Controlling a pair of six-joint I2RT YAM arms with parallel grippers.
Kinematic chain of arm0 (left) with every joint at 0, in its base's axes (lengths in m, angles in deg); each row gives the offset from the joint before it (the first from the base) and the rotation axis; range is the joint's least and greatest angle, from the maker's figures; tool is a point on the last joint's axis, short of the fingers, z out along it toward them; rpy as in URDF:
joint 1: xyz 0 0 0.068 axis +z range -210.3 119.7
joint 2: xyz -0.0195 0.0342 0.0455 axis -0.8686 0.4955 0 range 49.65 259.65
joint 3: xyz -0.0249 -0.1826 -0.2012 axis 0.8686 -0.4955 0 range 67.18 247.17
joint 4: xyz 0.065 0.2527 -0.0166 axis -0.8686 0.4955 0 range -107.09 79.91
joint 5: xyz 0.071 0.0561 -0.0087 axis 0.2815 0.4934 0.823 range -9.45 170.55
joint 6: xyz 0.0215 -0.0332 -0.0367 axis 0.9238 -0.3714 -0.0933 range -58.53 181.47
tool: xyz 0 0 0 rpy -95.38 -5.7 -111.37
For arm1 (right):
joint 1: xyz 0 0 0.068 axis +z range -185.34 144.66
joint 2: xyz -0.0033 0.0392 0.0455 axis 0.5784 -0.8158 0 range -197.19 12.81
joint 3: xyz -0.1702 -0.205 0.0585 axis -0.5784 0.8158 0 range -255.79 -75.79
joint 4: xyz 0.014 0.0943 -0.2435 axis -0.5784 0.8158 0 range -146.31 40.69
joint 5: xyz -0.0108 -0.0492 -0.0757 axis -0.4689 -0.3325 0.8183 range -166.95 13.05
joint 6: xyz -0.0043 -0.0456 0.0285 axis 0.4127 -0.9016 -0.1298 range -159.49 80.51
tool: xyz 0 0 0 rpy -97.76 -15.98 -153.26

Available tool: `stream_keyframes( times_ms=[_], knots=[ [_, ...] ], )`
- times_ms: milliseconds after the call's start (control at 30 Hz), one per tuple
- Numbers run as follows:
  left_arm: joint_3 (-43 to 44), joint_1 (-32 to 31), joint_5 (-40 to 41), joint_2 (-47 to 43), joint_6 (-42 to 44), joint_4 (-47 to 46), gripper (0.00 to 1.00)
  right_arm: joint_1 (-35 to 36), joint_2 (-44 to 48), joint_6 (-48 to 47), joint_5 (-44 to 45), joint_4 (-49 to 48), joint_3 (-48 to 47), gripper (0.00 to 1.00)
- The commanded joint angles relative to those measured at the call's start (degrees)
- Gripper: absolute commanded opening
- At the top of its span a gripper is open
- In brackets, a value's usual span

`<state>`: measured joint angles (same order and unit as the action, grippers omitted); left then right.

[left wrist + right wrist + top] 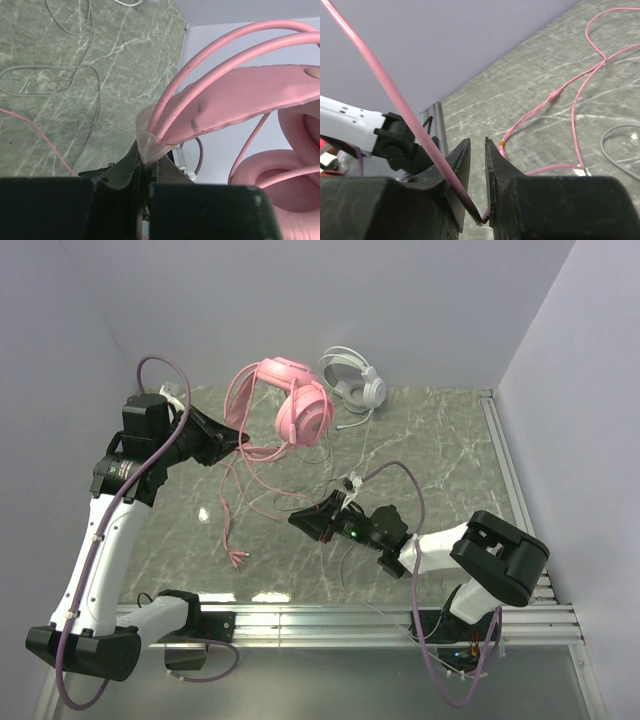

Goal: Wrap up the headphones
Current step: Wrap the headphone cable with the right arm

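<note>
The pink headset (300,405) hangs over the back part of the bench (450,450), and the left pincer (238,440) is closed on its headband. Its pink cable (394,95) trails down onto the bench, and the right pincer (298,519) grips one strand of it. The white headset (355,380) stands near the back wall.

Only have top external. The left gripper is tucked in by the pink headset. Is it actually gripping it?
Observer: Yes. The left wrist view shows the left gripper shut on the headband end of the pink headset.
Operator: And the right one? I only see cable clutter.
Observer: The pink cable runs down between the fingers of the right gripper and looks pinched deep in the gap.
Operator: Slack?
Observer: No. It leaves the fingers in a straight, taut line.
</note>
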<state>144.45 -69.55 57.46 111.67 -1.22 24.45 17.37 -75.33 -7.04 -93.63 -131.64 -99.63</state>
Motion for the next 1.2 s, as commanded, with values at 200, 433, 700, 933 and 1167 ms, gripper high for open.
stream_keyframes(
  times_ms=[200, 433, 700, 933, 1167],
  knots=[
    [4.2, -0.8, -0.4, -0.6, -1.9, -3.1, 0.00, 1.3, 0.3, -9.9, 2.7, -8.7, -3.1, 0.27],
    [4.3, -1.8, 0.0, 0.0, -2.2, -3.2, 0.01, 2.0, 0.7, -14.7, 2.5, -6.4, -5.2, 0.29],
    [4.8, -2.2, 0.1, 0.5, -2.4, -3.3, 0.01, 2.2, -0.3, -13.4, 1.9, -3.2, -6.8, 0.00],
    [9.0, -2.2, 0.6, 1.6, -2.2, -1.6, 0.01, 2.7, -3.1, -10.7, 6.0, -3.7, -3.9, 0.00],
    [10.4, -2.1, 7.1, 2.3, -0.1, 1.2, 0.01, 3.2, -1.8, -10.4, 8.0, -9.9, 4.7, 0.00]
  ],
)
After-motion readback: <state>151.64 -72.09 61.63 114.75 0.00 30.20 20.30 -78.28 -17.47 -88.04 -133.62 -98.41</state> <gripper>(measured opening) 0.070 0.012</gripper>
